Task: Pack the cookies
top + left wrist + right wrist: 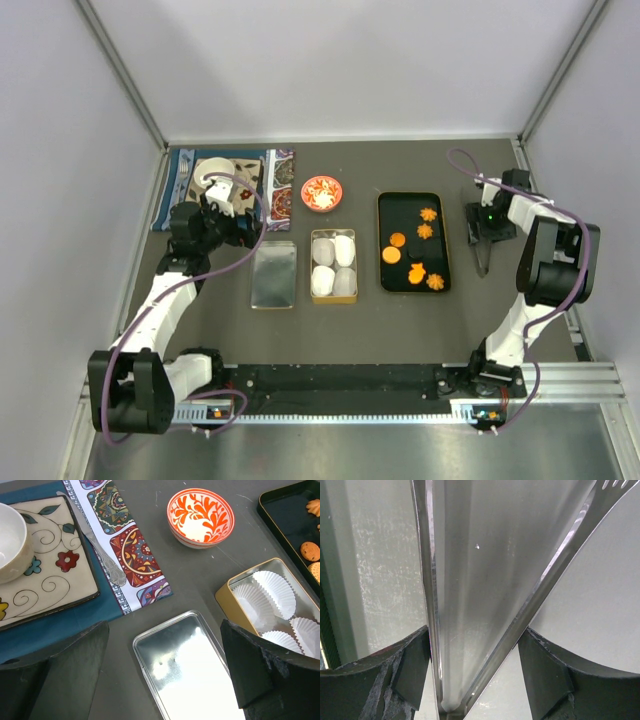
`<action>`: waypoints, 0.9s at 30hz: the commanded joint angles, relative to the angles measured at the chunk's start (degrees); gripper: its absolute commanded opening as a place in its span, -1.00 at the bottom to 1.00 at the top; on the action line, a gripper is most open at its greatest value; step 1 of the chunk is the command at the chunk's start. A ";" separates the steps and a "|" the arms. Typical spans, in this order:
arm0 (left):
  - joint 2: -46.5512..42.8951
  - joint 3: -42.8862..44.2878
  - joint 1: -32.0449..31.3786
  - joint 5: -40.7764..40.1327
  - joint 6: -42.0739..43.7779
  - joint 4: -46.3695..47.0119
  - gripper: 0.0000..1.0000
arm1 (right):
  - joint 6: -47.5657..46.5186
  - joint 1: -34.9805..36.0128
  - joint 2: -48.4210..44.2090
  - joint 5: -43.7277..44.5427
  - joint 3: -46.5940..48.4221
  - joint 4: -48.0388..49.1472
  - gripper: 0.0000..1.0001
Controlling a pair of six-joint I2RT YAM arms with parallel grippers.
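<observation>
Overhead and wrist views of the workbench. The right gripper (472,650) pinches a pair of metal tongs (430,580) near their joined end, one finger against each arm. The arms fan out ahead of the jaws. From above, the right gripper (482,235) and the tongs (484,262) stand just beside the right edge of a black tray (440,205). The orange cookies (397,239) lie scattered on that tray, off to the side of these jaws and apart from them.

The left gripper (165,630) has its jaws spread wide and holds nothing. A shiny lid (185,670) lies flat on the table below and between them. A gold tin (224,596) of white paper cups (272,587) sits by the right-hand finger (250,670). The cookies (310,551) lie beyond the tin, well to the right of these jaws. A red-and-white bowl (200,511) stands ahead of them.
</observation>
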 commanded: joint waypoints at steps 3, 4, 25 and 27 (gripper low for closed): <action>0.23 0.96 -0.15 0.98 -0.48 3.20 0.98 | 0.53 1.20 2.96 -1.83 0.87 3.33 0.32; 0.15 1.05 -0.15 1.07 -0.48 3.20 0.98 | 0.53 1.20 2.96 -1.83 0.96 3.33 0.31; -3.11 0.78 -0.15 0.90 0.04 1.00 0.98 | 1.32 1.20 -6.97 -3.14 3.94 -3.87 -0.27; -3.37 0.69 -0.15 0.98 0.13 0.83 0.98 | 1.32 1.20 -8.02 -3.67 4.73 -5.27 -0.26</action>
